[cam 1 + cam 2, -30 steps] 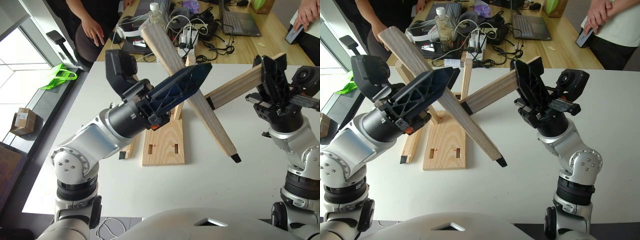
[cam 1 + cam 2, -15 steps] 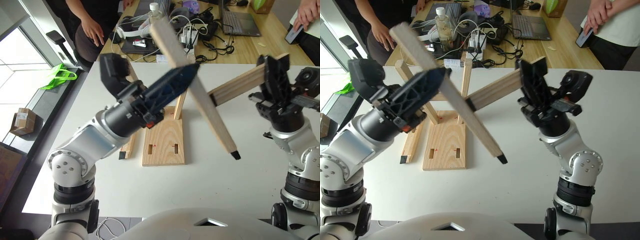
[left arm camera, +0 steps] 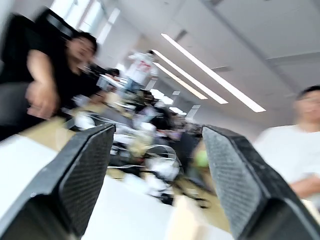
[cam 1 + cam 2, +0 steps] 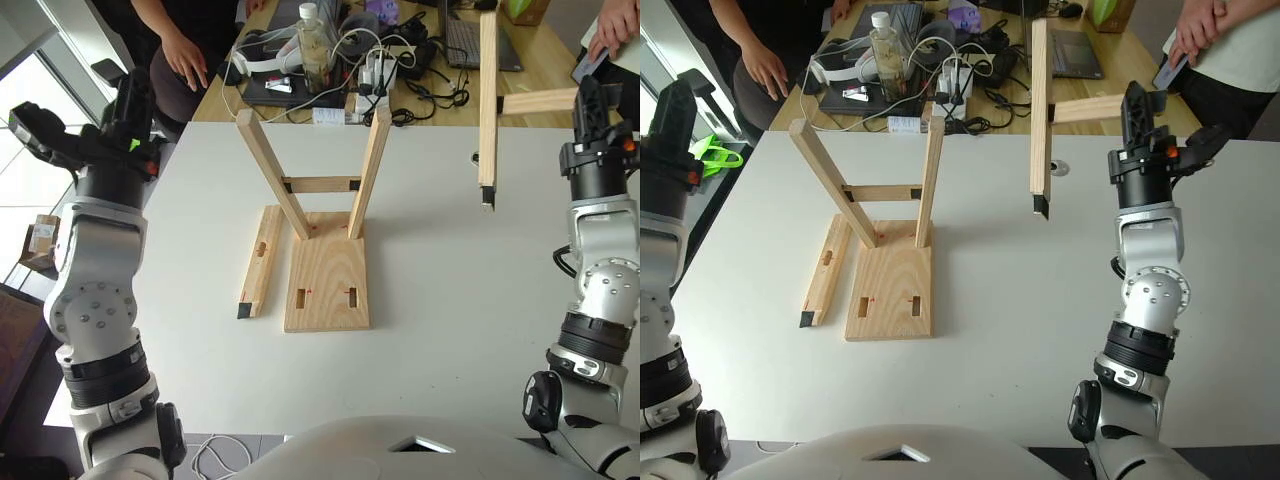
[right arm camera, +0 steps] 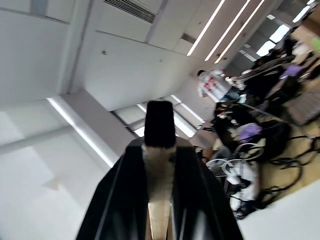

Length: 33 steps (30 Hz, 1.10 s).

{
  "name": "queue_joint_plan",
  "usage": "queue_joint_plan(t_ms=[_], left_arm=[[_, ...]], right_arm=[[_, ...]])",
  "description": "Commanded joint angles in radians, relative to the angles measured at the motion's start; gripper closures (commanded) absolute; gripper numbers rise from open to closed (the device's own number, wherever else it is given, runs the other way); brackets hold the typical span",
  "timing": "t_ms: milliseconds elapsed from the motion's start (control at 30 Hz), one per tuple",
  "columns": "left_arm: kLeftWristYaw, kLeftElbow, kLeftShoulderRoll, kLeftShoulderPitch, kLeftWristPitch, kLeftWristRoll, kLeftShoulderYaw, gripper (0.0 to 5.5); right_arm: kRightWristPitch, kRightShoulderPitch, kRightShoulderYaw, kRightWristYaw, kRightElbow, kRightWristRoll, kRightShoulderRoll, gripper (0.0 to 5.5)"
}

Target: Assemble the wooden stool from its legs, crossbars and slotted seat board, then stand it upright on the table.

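Note:
The slotted seat board (image 4: 327,275) lies flat on the white table (image 4: 450,340). Two legs (image 4: 272,170) joined by a crossbar (image 4: 320,185) stand up from its far end. A third leg (image 4: 258,262) lies beside the board on its left. My right gripper (image 4: 597,108) is raised at the right edge, shut on a crossbar (image 4: 538,100) whose other end carries a fourth leg (image 4: 487,100), hanging upright above the table with its black tip down. My left gripper (image 4: 130,98) is held high at the left edge, open with nothing between its fingers (image 3: 85,175).
Behind the white table stands a wooden desk (image 4: 520,95) crowded with cables, a bottle (image 4: 315,35), a laptop and headsets. People stand at its left and right sides. Bare tabletop lies in front of the seat board and to its right.
My left gripper has let go of the long leg and swung to the far left. My right arm has lowered and turned the crossbar, so the leg now hangs upright.

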Motion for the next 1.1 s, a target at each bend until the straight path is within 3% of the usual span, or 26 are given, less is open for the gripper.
queue_joint_plan(t_ms=[33,200,333,1100], left_arm=[[0.068,0.057,0.015,0.053,-0.050,0.498,-0.214,2.39],[0.095,0.096,-0.099,0.100,-0.087,0.680,-0.271,2.39],[0.072,0.118,-0.147,0.097,-0.098,0.758,-0.255,2.39],[-0.006,0.202,-0.282,0.052,-0.101,0.951,-0.210,2.39]], right_arm=[[-0.094,0.072,0.263,-0.064,-0.017,-0.483,-0.004,5.14],[-0.096,0.151,0.368,-0.153,-0.010,-0.713,0.058,5.14],[-0.083,0.157,0.364,-0.188,0.033,-0.812,0.085,5.14],[-0.050,0.101,0.308,-0.197,0.131,-0.956,0.165,5.14]])
